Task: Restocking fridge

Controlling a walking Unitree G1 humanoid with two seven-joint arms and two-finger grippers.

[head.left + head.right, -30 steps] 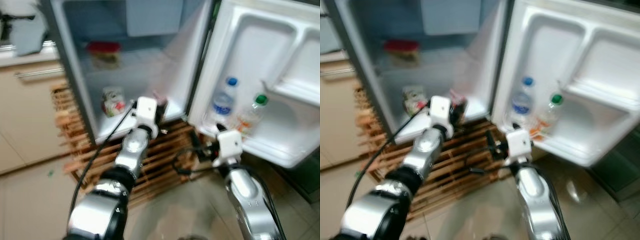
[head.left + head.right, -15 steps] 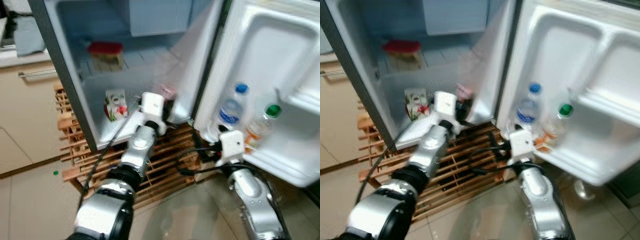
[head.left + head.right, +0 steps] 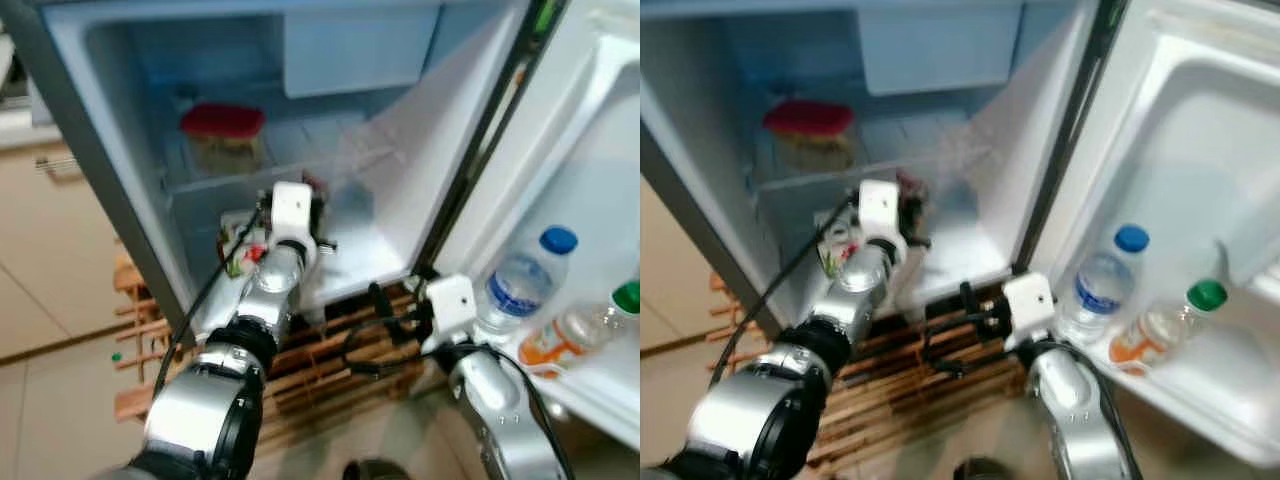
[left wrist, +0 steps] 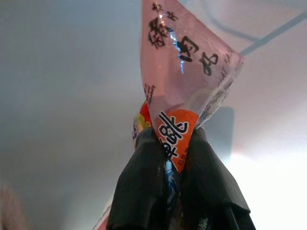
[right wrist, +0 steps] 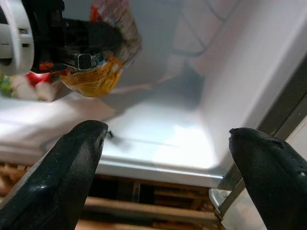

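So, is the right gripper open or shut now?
Open. In the right wrist view its two black fingers stand far apart with nothing between them, below the fridge floor.

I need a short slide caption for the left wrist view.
Left gripper pinching a pink snack packet inside the fridge.

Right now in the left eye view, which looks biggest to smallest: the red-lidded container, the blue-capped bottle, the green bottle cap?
1. Red-lidded container on the fridge shelf.
2. Blue-capped bottle in the door rack, close in size and nearer the camera, so unsure.
3. Green bottle cap, clearly smallest.
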